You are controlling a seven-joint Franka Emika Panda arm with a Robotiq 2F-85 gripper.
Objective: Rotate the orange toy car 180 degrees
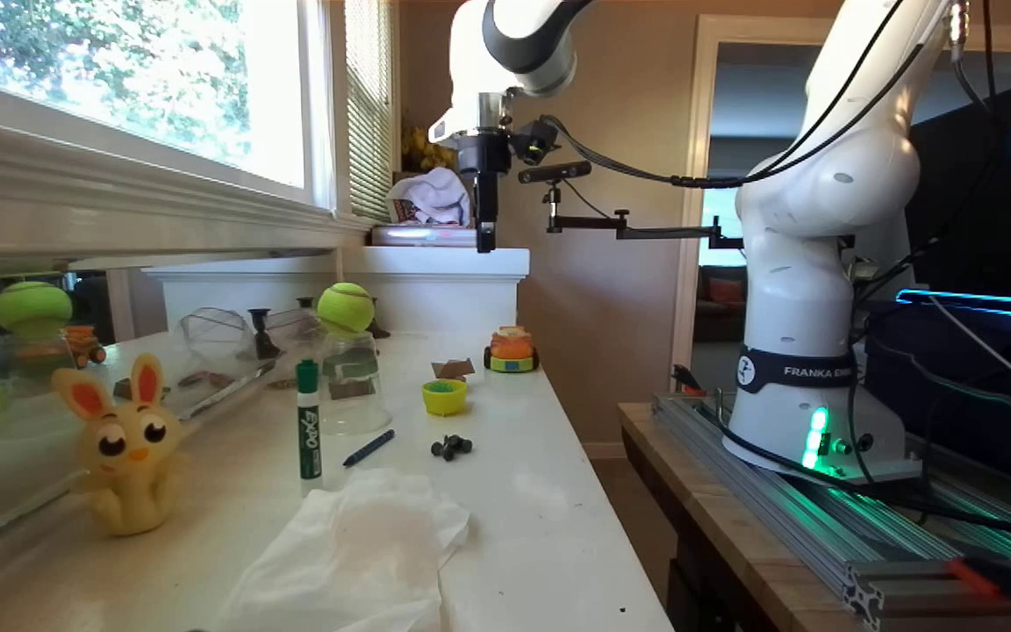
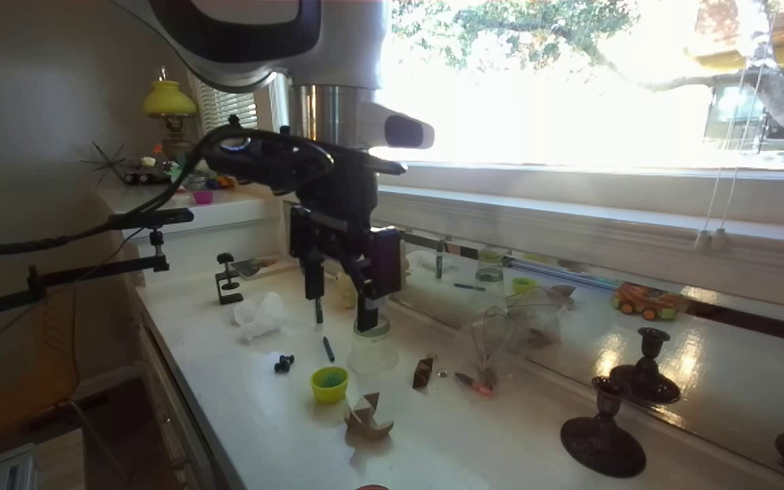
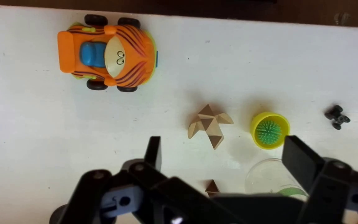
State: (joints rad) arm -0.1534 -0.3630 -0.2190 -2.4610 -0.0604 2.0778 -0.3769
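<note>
The orange toy car point(image 3: 132, 53) has dark wheels, a blue seat and a cream windshield with eyes. It sits upright on the white counter near its edge, at upper left in the wrist view, its windshield end pointing right. It also shows in an exterior view point(image 1: 512, 349) at the counter's far right edge. In an exterior view only a sliver of it point(image 2: 371, 487) shows at the bottom, with its reflection in the mirror. My gripper point(image 3: 222, 141) is open and empty, high above the counter and apart from the car; it also shows in both exterior views point(image 1: 486, 237) point(image 2: 340, 305).
A yellow cup point(image 3: 255, 130) with a green spiky ball, folded brown paper point(image 3: 211, 124) and a small black object point(image 3: 337, 116) lie near the car. A tennis ball point(image 1: 346, 307) rests on an upturned clear cup point(image 1: 356, 412). A marker point(image 1: 309, 430), bunny point(image 1: 132, 456) and candlesticks point(image 2: 603, 435) stand around.
</note>
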